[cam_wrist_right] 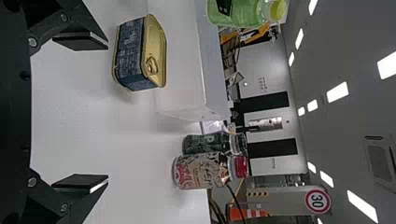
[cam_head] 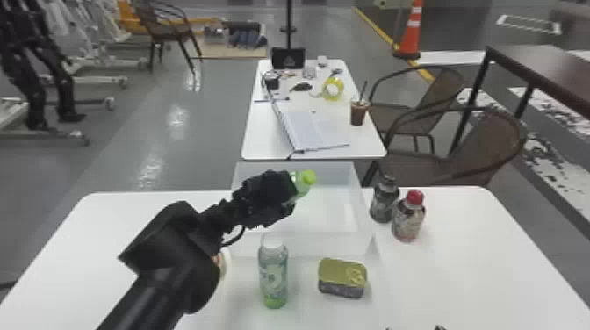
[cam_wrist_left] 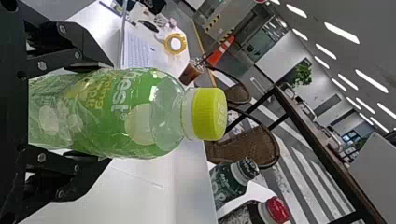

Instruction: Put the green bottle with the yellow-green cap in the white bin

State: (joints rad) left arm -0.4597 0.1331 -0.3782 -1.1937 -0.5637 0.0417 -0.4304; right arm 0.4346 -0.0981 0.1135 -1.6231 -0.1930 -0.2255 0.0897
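So the left gripper has its fingers opening around the green bottle, tilted over the white bin. Right gripper's wide open, holding nothing. White table, grey floor, 1 orange cone. I count 4 bottles: that one, plus 1 pale-capped bottle, 1 dark bottle, 1 red-capped bottle. Also 1 tin, 3 chairs.

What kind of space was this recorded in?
Probably a robotics lab or demo hall: wheeled metal stands and a black humanoid-like machine stand beyond the worktable, near a traffic cone.
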